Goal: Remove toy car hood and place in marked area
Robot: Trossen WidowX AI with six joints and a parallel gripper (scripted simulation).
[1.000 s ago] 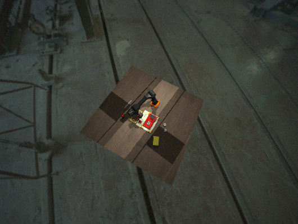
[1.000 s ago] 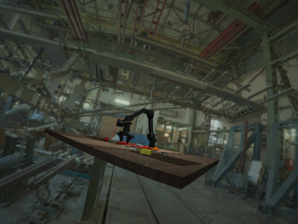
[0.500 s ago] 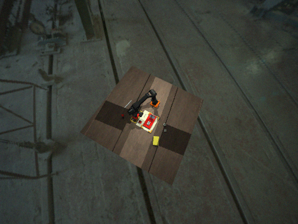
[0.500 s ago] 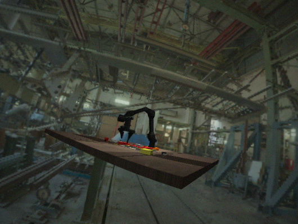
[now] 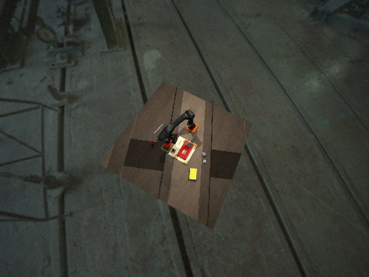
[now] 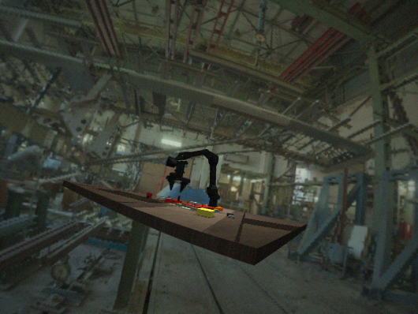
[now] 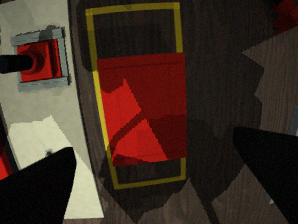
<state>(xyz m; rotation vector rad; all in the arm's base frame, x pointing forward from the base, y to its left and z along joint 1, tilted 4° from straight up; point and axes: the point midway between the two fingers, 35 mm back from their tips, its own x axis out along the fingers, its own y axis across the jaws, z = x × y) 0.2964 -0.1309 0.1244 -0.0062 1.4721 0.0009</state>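
The hood, a flat red panel [image 7: 150,105] [image 5: 167,145], lies on the table inside the long yellow outline of the marked area [image 7: 150,184]. Its right edge covers the outline's right line in the wrist view; a strip of the left line shows beside it. The toy car, with a cream body [image 7: 35,107] [image 5: 179,141] and red parts, lies close beside the area. My gripper [image 7: 157,145] [image 6: 176,190] is open and empty above the hood. Its fingers stand wide to either side and touch nothing that I can see.
On the car's near end a grey frame [image 7: 64,65] surrounds a red block with a black peg. A small red object [image 5: 152,143] [image 6: 149,195] lies beyond the marked area. A yellow block [image 5: 193,174] [image 6: 205,212] and two small grey pieces lie past the car. A thin pale rod [image 5: 158,128] lies near the arm.
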